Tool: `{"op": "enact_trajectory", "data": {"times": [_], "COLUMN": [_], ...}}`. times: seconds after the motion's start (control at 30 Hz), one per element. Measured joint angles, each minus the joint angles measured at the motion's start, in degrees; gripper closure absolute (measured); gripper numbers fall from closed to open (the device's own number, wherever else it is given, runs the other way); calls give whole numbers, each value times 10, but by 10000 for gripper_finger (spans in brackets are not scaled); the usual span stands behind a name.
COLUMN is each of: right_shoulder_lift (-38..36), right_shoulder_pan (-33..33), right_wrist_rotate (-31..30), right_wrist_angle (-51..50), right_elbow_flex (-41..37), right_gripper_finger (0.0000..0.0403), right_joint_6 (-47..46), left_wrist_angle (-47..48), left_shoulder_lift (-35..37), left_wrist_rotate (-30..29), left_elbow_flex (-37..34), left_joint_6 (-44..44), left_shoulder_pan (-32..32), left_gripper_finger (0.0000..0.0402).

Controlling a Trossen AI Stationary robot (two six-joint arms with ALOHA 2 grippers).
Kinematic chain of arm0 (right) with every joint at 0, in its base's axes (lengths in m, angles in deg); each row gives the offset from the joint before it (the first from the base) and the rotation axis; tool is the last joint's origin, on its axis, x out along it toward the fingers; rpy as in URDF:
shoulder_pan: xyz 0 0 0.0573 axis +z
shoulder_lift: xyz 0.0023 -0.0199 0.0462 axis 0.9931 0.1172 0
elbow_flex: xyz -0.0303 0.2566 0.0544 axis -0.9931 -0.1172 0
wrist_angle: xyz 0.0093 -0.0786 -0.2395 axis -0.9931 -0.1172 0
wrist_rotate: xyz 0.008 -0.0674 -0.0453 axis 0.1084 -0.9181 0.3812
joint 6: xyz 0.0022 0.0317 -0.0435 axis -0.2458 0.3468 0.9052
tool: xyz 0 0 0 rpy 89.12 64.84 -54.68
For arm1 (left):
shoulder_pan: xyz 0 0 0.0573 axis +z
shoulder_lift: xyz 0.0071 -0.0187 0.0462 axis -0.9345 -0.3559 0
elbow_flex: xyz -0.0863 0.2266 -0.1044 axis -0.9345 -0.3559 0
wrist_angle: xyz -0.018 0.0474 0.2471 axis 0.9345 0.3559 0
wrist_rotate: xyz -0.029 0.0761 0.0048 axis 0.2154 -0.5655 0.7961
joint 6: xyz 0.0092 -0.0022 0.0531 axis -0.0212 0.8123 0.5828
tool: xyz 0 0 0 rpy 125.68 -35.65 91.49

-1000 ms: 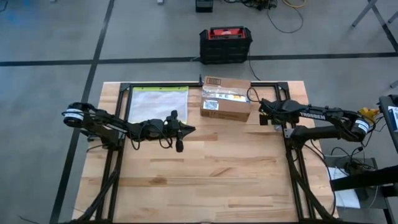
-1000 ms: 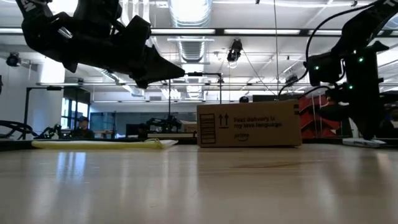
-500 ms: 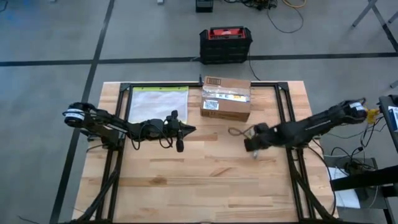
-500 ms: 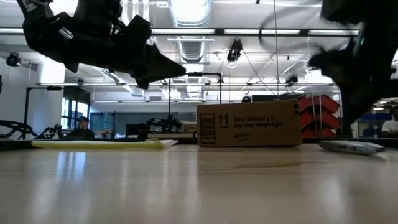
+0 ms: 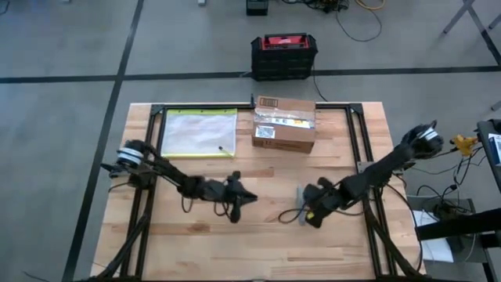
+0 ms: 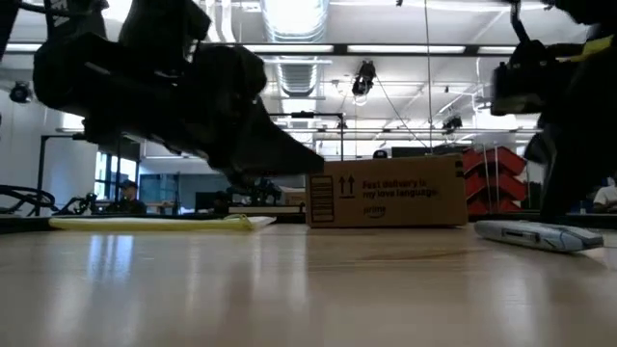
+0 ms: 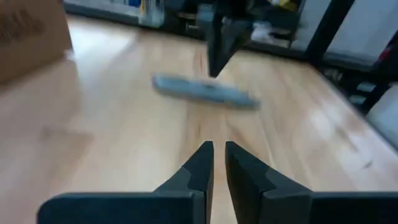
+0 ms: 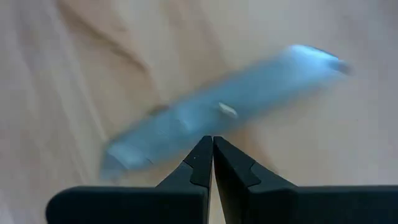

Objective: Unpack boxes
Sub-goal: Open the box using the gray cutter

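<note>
The left gripper (image 5: pixel 249 197) has swung away from the yellow-edged pouch (image 5: pixel 199 132) and now hangs low over mid-table, tips aimed toward the right arm; its fingers (image 7: pixel 200 163), nearly pressed together a second ago, stand just parted with a thin gap and nothing between them. The right gripper (image 5: pixel 308 217) has swept from beside the cardboard box (image 5: pixel 284 125) out toward the table's middle, and a grey, blade-shaped tool, probably a box cutter (image 5: pixel 300 194), is carried in its fingertips just over the wood. Its fingers (image 8: pixel 200 163) are pressed together on the cutter. This looks like a cutter brought over for the tape, so unpacking has not yet begun: the box sits sealed on the far side, well beyond both grippers.

The overhead view alone shows how far the box is from both grippers. The low view shows the cutter (image 6: pixel 537 234) held just over the wood and the box's printed side (image 6: pixel 386 193). The left wrist view puts the cutter (image 7: pixel 205 91) straight ahead of the parted tips, and the right wrist view shows it (image 8: pixel 217 118) at its shut tips, gripped.
</note>
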Motion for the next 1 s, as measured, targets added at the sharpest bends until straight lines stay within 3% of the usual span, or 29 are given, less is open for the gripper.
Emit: {"op": "enact_trajectory", "data": {"times": [0.1, 0.23, 0.5, 0.77, 0.87, 1.0], "right_shoulder_lift": [58, 98, 108, 124, 114, 107], "right_shoulder_pan": [0, 7, 15, 5, 5, 3], "right_wrist_rotate": [35, 28, 4, -16, -18, -41], "right_wrist_angle": [96, 108, 105, 124, 125, 128], "right_elbow_flex": [4, 35, 59, 60, 63, 77], "right_gripper_finger": [403, 403, 403, 403, 403, 403], "right_joint_6": [39, 67, 122, 164, 194, 204], "left_wrist_angle": [78, 157, 209, 355, 358, 367], "left_shoulder_lift": [-20, -29, -33, 25, 62, 79], "left_wrist_rotate": [-17, -20, 66, 69, 30, -97], "left_elbow_flex": [43, 83, 117, 138, 138, 150], "left_joint_6": [-18, -28, -40, -120, -171, -204], "left_shoulder_pan": [-9, -11, -14, -31, -52, -108], "left_gripper_finger": [338, 302, 249, 227, 219, 220]}}
